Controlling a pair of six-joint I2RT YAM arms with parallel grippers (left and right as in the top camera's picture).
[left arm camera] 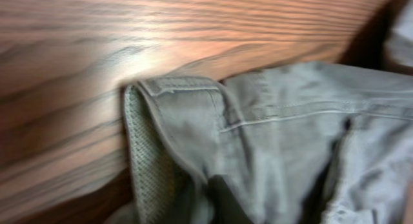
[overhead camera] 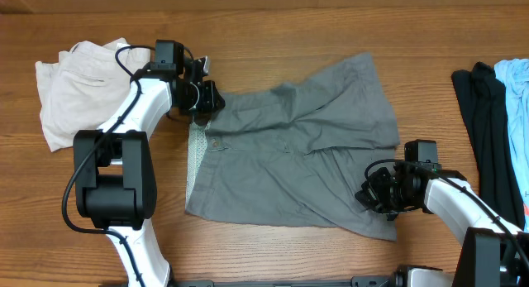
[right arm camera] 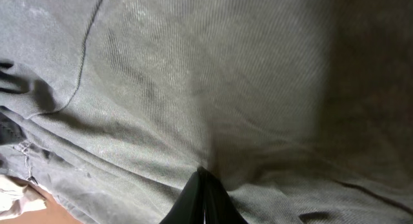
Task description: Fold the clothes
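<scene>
Three lots of cloth: crumpled cream-white shorts at the far left of the brown wooden counter, medium-grey cotton shorts in the middle, and a black garment beside a light blue garment at the right edge.
Left hand: fingers pressed together right at the far-left corner of the grey shorts. The wrist view is blurred, so I cannot tell whether cloth is caught between them.
Waistband: a doubled, stitched strip with the pale woven lining turned out along the left edge. It looks like the firmest part of the garment.
Grey shorts, position: lying spread on the counter, waist to the left and legs to the right, slightly wrinkled, with the far leg angled away.
Handling: probably light, soft and limp. The cloth would sag and drag rather than hold its shape, and it would not slip easily on the wood.
Where to hold: best at corners and seams, meaning the waistband corners on the left and the hem corners on the right.
Right hand: fingers pressed together, pinching a ridge of leg cloth near the near-right hem. Creases run into the fingertips in the wrist view.
</scene>
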